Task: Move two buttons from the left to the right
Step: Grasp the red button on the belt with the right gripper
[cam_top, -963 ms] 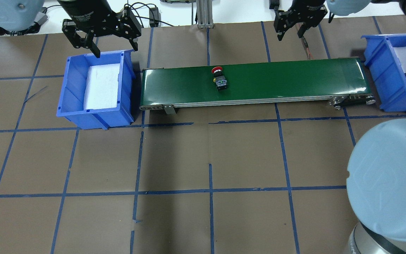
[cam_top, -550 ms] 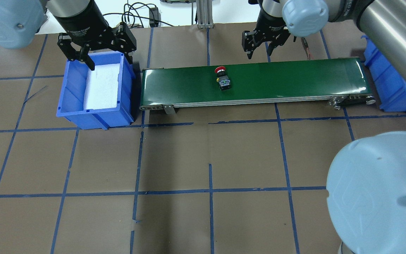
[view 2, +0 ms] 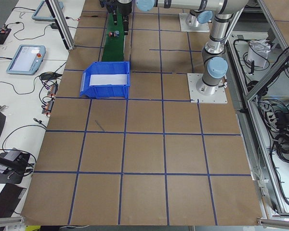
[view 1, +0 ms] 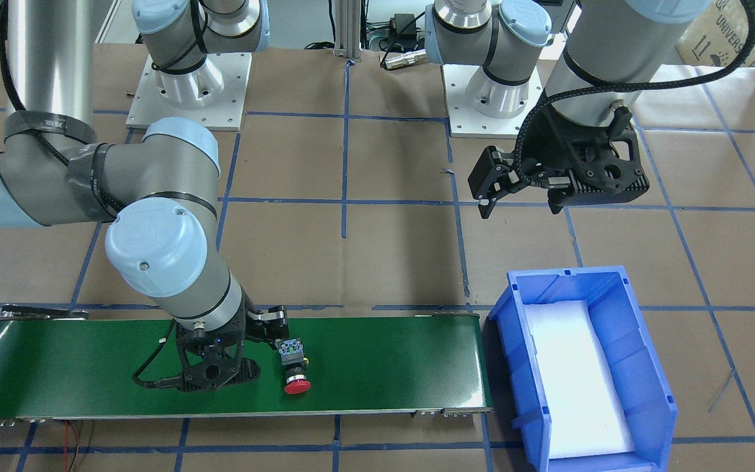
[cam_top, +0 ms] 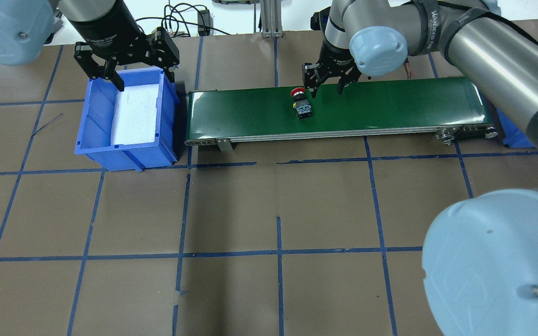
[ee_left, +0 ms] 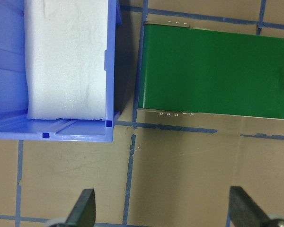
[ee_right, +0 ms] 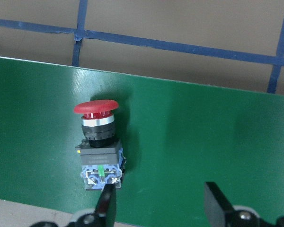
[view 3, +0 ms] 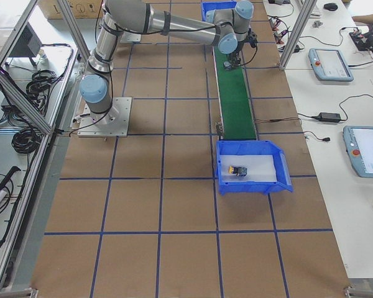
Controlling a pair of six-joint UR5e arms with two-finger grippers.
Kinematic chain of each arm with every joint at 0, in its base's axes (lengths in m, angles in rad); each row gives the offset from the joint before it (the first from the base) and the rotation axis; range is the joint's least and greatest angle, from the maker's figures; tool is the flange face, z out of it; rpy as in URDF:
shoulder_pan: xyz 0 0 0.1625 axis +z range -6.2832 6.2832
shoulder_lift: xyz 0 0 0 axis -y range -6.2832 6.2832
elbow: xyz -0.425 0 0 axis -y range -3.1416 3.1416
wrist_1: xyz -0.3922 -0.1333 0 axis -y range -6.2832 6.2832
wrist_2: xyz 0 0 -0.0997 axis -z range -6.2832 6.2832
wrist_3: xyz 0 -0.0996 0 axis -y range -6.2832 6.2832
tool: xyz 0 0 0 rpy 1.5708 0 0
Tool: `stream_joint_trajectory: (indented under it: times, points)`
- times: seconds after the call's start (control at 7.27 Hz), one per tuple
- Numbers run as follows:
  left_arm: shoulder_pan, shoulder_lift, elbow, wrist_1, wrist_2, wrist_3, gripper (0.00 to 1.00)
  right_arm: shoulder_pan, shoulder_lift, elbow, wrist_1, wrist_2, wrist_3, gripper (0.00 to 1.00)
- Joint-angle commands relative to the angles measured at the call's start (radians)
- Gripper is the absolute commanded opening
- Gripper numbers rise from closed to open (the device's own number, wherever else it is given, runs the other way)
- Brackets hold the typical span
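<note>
The right end effector [cam_top: 327, 90] hovers, fingers spread, just beside the red button [cam_top: 300, 101] on the green belt [cam_top: 390, 107]; the left end effector [cam_top: 144, 79] hangs spread at the blue bin [cam_top: 96, 121].

A long green conveyor belt [cam_top: 367, 109] lies crosswise on the far part of the brown paper-covered table [cam_top: 250, 210], as seen from the robot. Just beside its left end stands a blue plastic bin [cam_top: 92, 122] with a white foam pad [cam_top: 136, 114] in it. At the belt's right end stands a second blue plastic bin [view 3: 280, 167], and in it, on its pad, lies the yellow-capped push-button switch [view 3: 238, 170]. The red-capped push-button switch [cam_top: 301, 105] lies on its side on the belt, left of mid-length and near the far edge, cap pointing away from the robot. The right gripper [cam_top: 327, 89] hangs over the belt just right of that switch. The left gripper [cam_top: 145, 81] hangs in the air by the left bin.
</note>
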Motion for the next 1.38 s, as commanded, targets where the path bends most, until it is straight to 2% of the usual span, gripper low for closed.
stream_joint_trajectory:
  times: [0.0,0.28,0.69,0.83,1.1,1.24]
  points:
    - [0.007,-0.003,0.014,0.036,-0.003,-0.001,1.0,0.034,0.005,0.027,-0.016,-0.002,0.01,0.7]
    - [0.015,0.027,-0.004,0.045,-0.007,0.001,1.0,0.031,0.026,0.067,-0.092,-0.002,0.008,0.71]
    - [0.058,0.024,-0.008,0.05,0.003,0.041,1.0,0.023,0.04,0.069,-0.1,-0.001,0.001,0.7]
    - [0.056,0.038,-0.021,0.051,0.002,0.032,1.0,0.019,0.043,0.069,-0.099,-0.003,0.001,0.61]
    - [0.058,0.046,-0.038,0.051,-0.001,0.05,1.0,0.011,0.037,0.069,-0.097,-0.009,-0.012,0.16]
    - [0.058,0.043,-0.04,0.051,-0.003,0.123,1.0,-0.007,0.031,0.067,-0.09,-0.011,-0.028,0.13]
